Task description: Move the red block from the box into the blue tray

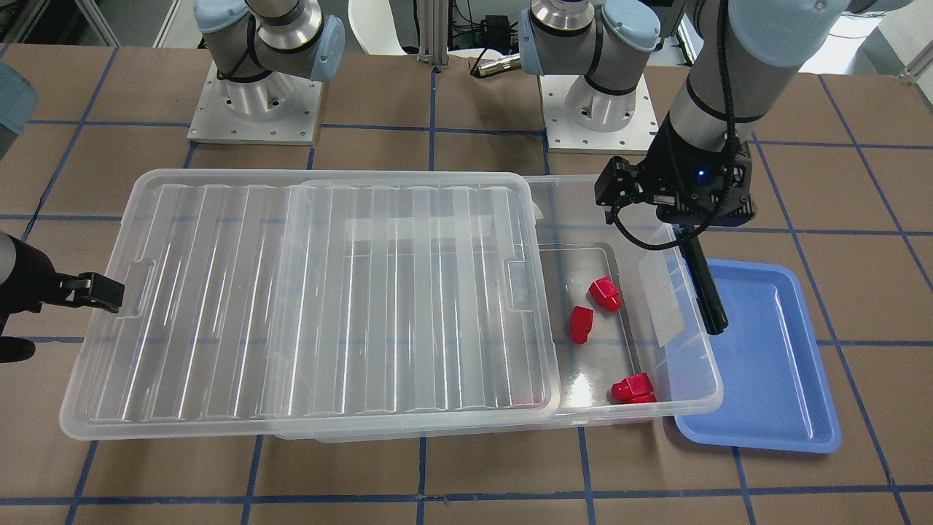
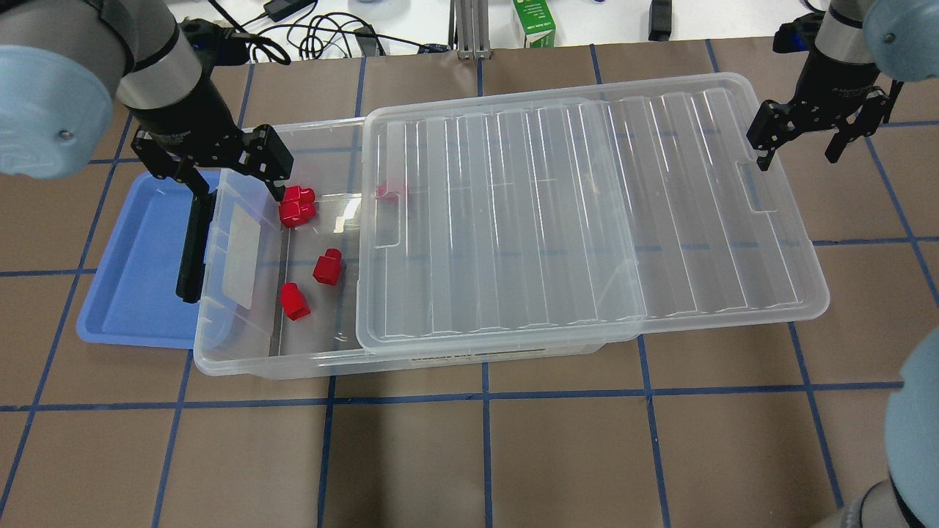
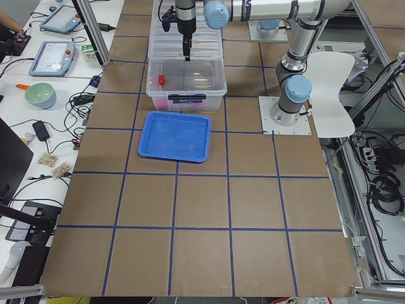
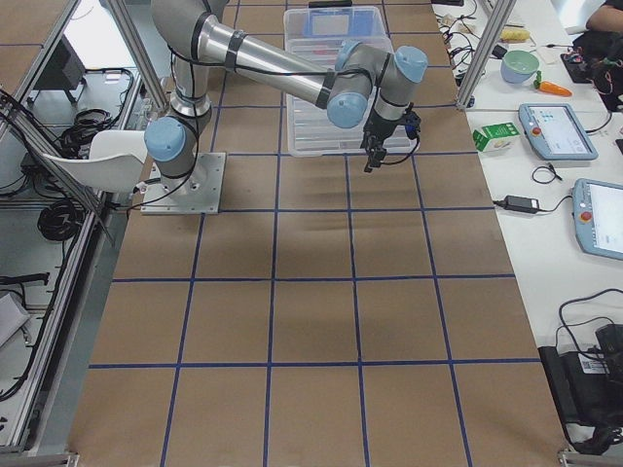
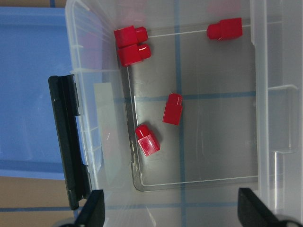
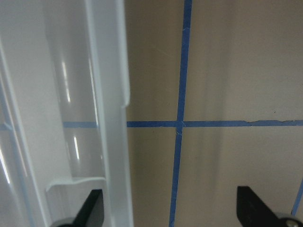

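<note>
Left claw, fingers spread wide over the box; the nearest red block lies just beyond its gap.

From your end of the desk, you see the near arm reach from its base plate across to the clear box, its end effector hanging above the box's near end. A red block shows through the wall. The blue tray lies just beside the box, nearer you; a white chair stands at right.
</note>
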Robot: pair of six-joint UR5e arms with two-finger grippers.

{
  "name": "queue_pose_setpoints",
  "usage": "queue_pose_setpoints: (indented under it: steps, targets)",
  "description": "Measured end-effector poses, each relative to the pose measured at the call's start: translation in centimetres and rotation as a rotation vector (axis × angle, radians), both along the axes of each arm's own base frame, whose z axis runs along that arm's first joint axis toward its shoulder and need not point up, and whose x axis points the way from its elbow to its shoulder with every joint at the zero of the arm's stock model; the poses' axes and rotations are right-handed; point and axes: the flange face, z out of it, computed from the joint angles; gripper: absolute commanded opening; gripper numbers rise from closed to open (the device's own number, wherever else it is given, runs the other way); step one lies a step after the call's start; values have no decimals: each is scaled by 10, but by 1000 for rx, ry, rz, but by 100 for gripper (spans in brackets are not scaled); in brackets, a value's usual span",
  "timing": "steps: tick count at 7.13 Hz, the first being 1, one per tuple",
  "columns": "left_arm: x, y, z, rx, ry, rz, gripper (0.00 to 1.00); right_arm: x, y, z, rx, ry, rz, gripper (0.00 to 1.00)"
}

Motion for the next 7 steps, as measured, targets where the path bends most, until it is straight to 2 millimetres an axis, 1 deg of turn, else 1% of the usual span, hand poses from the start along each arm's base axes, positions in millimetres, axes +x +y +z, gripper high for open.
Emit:
queue_pose_setpoints:
  steps: [1, 2, 3, 4, 5, 6, 7]
  targets:
    - [0, 5, -14, 24, 5, -29, 100, 3, 1, 13, -19, 5, 1, 100]
    - [0, 4, -29, 34, 13, -54, 100, 6, 5, 32, -45, 13, 2, 100]
    - [-1, -1, -49, 22, 31, -66, 100, 10, 16, 56, -69, 14, -8, 100]
    - [-3, -5, -77, 0, 53, -71, 100, 16, 30, 80, -87, 9, -47, 100]
    - [-5, -3, -105, -19, 63, -74, 100, 25, 44, 101, -106, -6, -91, 100]
    - [-6, 5, -131, -24, 65, -78, 100, 39, 55, 115, -117, -28, -116, 100]
    - [-7, 11, -149, -28, 66, -79, 100, 56, 61, 120, -117, -34, -137, 100]
